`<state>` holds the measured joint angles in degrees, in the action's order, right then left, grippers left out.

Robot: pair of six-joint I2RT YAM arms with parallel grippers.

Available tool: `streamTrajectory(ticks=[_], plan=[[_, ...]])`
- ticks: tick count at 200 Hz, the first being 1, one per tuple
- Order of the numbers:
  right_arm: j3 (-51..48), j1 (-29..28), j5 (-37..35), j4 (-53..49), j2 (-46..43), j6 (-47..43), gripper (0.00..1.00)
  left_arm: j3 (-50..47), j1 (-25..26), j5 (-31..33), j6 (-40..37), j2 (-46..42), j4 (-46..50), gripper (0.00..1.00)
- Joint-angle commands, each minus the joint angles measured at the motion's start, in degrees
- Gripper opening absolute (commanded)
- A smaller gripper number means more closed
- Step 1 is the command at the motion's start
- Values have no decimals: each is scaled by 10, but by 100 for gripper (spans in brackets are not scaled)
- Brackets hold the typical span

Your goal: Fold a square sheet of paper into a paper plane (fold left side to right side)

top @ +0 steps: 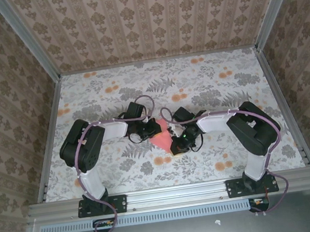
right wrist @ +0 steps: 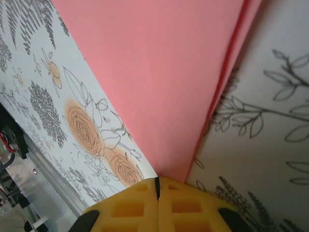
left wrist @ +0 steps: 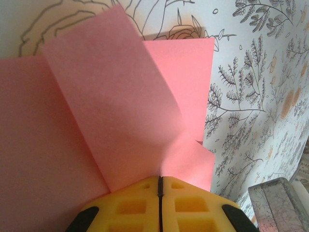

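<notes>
Square sheet of paper [top: 161, 140]: plain pink-red, partly folded, mid-table on the flower print.
Several layers overlap. In the left wrist view one folded layer lifts at a slant off the flatter ones beneath. In the right wrist view it narrows to a point, stacked edges showing along one side.

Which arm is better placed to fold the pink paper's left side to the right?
Left. The left hand is shut on a raised flap of the pink paper, ready to sweep across; the right hand is moving at the paper's narrow near tip.
</notes>
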<state>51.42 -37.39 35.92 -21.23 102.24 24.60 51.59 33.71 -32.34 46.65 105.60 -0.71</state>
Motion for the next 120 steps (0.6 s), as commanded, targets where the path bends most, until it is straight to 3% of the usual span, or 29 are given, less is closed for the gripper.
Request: streamTrajectory(ticks=[1,47,120], plan=[[-21,-9,1,-92,-20,-17,3,-18,-7,61,-17,7,56,8],[-11,18,61,-50,-105,0,4,-14,-5,59,-19,6,56,8],[64,21,-24,51,12,62,5,-8,-1,55,-17,8,53,8]])
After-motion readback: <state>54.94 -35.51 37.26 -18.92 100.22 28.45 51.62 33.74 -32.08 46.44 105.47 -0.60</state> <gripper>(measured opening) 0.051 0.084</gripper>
